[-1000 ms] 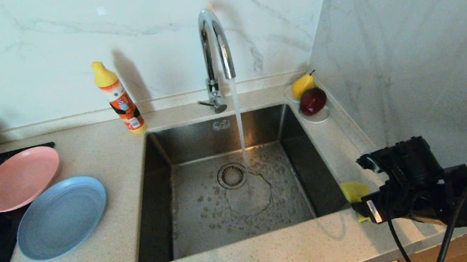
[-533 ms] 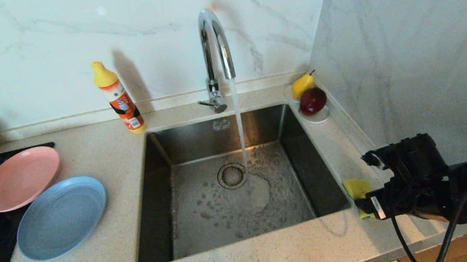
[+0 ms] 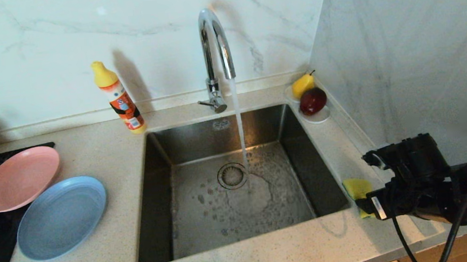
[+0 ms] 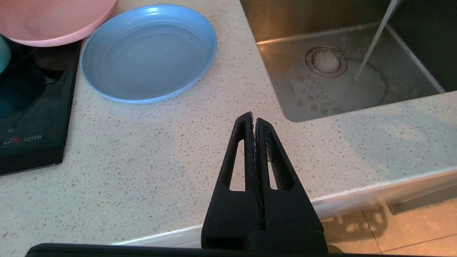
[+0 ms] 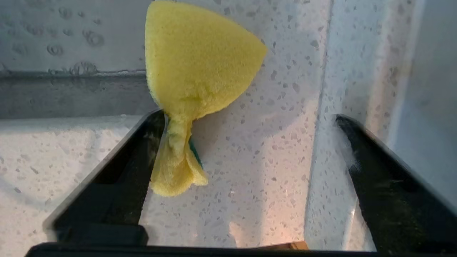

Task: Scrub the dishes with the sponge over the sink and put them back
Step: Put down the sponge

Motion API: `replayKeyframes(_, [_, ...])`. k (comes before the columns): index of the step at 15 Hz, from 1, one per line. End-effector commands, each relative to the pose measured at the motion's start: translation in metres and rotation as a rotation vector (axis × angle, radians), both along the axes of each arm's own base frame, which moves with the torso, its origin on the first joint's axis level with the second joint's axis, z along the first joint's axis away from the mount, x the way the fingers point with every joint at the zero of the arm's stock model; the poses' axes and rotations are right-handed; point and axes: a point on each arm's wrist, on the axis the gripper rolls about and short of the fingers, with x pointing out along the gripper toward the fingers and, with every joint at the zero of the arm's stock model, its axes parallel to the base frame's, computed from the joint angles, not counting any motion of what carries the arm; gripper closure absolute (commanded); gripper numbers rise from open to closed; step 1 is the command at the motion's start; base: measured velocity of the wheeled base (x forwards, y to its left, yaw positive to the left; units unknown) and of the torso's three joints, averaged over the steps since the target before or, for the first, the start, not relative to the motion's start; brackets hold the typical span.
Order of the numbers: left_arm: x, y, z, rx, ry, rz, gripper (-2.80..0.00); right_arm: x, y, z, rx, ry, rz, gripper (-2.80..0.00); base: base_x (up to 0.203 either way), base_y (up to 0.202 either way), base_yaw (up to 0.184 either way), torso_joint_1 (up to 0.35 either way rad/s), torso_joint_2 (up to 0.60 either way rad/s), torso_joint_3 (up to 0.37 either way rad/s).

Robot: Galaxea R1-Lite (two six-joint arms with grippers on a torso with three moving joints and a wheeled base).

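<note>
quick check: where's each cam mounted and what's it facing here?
Head: high on the robot, looking down at the sink, tap running; right arm shows at the right.
Left wrist: behind the shut left pincer, over the counter edge, facing the light-blue plate.
Right wrist: behind the open right pincer, facing the sponge, which lies against one finger.
Shared: head and left wrist both show the drain.
</note>
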Motion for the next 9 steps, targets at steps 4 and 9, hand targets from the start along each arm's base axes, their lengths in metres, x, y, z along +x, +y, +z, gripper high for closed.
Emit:
replayKeyframes(4, [0.0004,0.0000,-0.0017,0.001,0.006,-0.001,0.00,-0.0038,0.0019,0.0054,0.007,-0.020,0.007,0.00,0.000,0.000,0.000,0.000,0.00,0.000])
replayKeyframes(9, [0.0004,0.0000,-0.0017,0.001,0.006,0.000,0.00,-0.0047,0.0051,0.0026,0.004,-0.009,0.019,0.00,0.000,0.000,0.000,0.000,0.00,0.000])
